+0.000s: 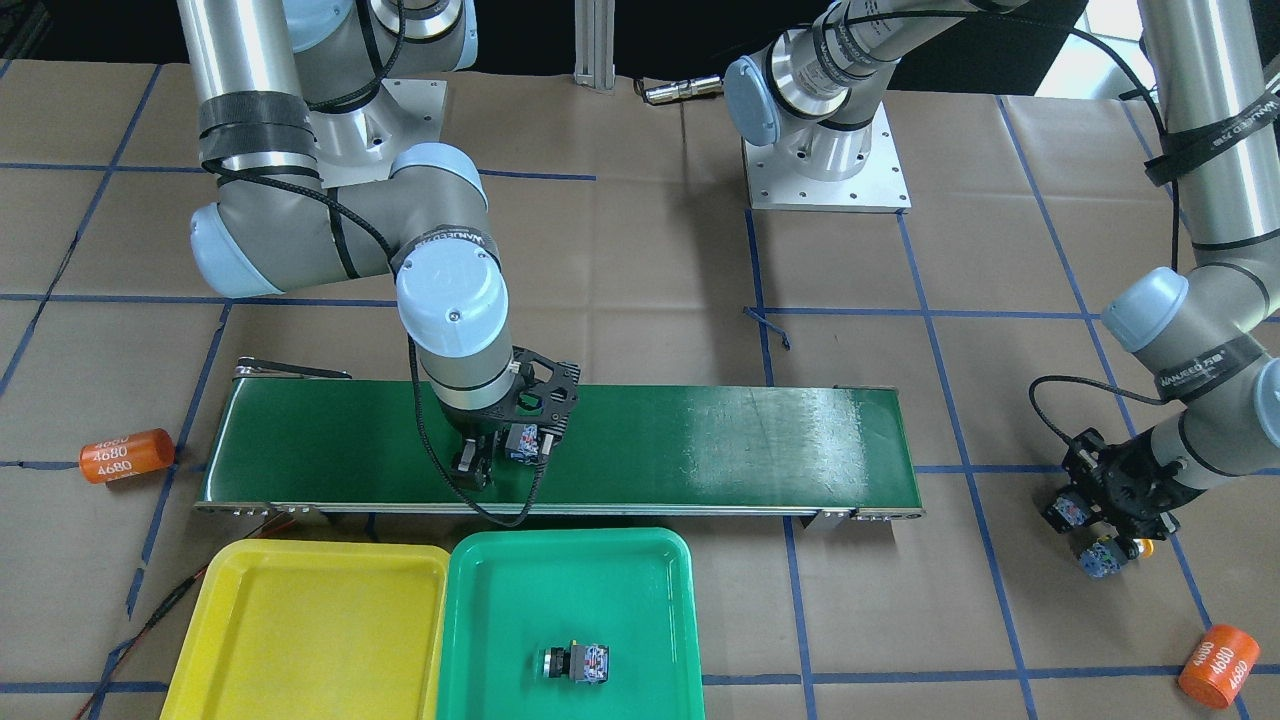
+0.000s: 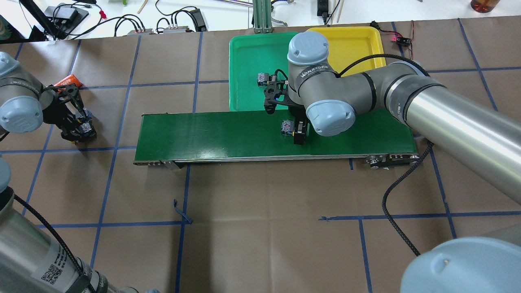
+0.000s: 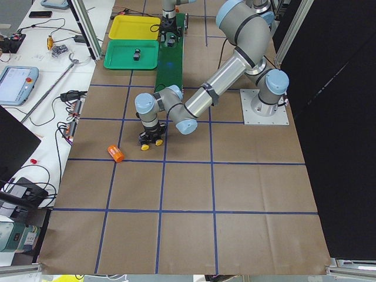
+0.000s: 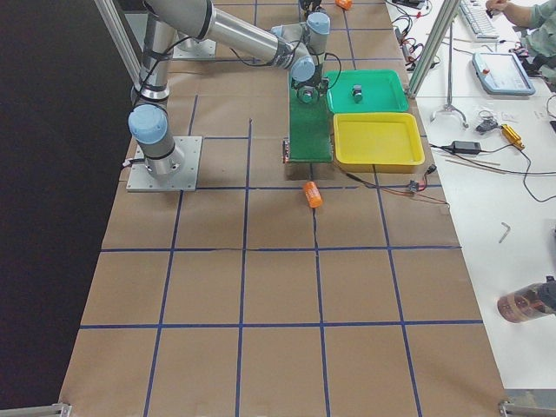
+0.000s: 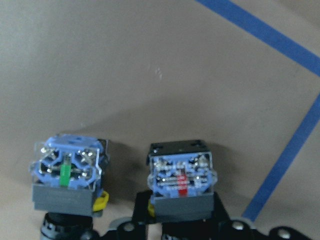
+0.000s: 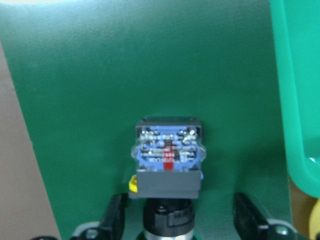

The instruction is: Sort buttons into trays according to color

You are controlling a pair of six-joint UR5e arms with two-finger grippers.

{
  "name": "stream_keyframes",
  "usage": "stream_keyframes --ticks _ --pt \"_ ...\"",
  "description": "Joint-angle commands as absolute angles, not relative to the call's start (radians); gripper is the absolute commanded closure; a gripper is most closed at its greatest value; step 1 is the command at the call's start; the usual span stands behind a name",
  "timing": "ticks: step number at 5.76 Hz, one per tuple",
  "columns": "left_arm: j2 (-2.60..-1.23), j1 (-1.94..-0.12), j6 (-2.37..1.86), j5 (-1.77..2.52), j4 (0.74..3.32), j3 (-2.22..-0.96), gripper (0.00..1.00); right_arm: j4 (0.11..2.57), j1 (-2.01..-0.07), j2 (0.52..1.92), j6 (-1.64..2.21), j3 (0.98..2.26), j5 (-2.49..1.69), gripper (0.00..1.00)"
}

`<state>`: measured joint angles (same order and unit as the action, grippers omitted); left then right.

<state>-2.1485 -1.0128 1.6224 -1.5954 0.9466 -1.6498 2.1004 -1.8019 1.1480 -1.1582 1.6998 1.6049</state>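
Though the button (image 6: 169,155) lies on the conveyor belt (image 1: 700,440) between the spread fingers (image 6: 115,222) of the right gripper (image 6: 181,210), neither touches it. Cap colour possibly green, poorly seen. A misread means the wrong tray: green tray (image 1: 620,580) abuts yellow tray (image 1: 300,620). Off-centre closing could skid it. Left gripper (image 1: 1100,530) over two other buttons (image 5: 67,172); grip unclear.

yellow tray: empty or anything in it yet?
Empty: the yellow tray shows a bare floor. The only placed button lies in the green tray.
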Motion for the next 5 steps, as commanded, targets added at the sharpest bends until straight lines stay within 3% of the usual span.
stream_keyframes --ticks 1,3,5 --pt "-2.126 -1.028 1.617 -1.595 0.948 -1.649 1.00 2.094 -1.769 1.178 -1.238 1.701 1.664 0.94" --pt "-2.025 -1.131 1.615 -1.588 1.058 -1.649 1.00 2.100 -1.767 1.180 -1.239 1.675 1.693 0.94" --pt "-1.944 -1.335 1.634 -1.585 1.103 -1.673 1.00 2.103 -1.773 1.163 -1.244 1.507 1.687 0.94"
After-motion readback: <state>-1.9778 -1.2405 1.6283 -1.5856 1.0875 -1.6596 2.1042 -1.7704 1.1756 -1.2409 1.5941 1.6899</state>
